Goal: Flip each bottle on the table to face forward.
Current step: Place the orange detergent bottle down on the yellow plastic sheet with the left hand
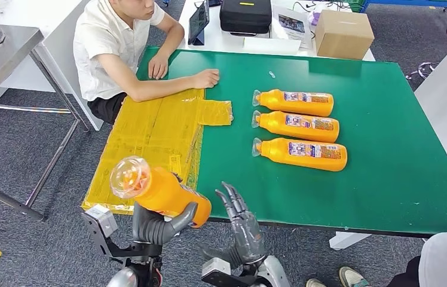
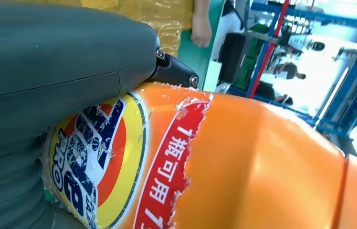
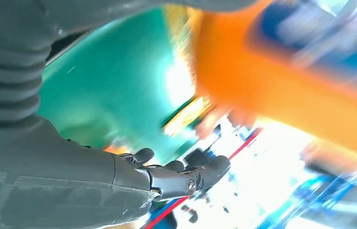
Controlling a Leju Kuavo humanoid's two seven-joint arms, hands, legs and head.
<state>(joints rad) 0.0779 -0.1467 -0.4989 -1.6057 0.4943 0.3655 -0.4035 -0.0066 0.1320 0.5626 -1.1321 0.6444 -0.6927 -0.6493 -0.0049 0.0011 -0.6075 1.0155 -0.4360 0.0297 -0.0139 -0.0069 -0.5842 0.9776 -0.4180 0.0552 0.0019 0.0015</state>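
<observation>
My left hand (image 1: 160,224) grips an orange bottle (image 1: 160,189) with a clear cap, lifted off the table's near-left corner, cap end pointing up and left. In the left wrist view the bottle's torn label (image 2: 119,162) fills the space beside my thumb (image 2: 62,52). My right hand (image 1: 242,230) hovers just right of that bottle at the near table edge, fingers extended and apart, holding nothing; the right wrist view shows its fingers (image 3: 186,174) with the orange bottle (image 3: 281,81) blurred beyond. Three more orange bottles (image 1: 296,102) (image 1: 298,125) (image 1: 302,153) lie side by side on the green table (image 1: 388,155), caps pointing left, labels up.
A yellow taped sheet (image 1: 155,134) covers the table's left part. A person (image 1: 119,48) sits at the far left with a forearm resting on the table. Behind the table stand a cardboard box (image 1: 343,33), a black case (image 1: 245,15) and a tablet (image 1: 199,21). Someone's shoes (image 1: 352,278) are at the lower right.
</observation>
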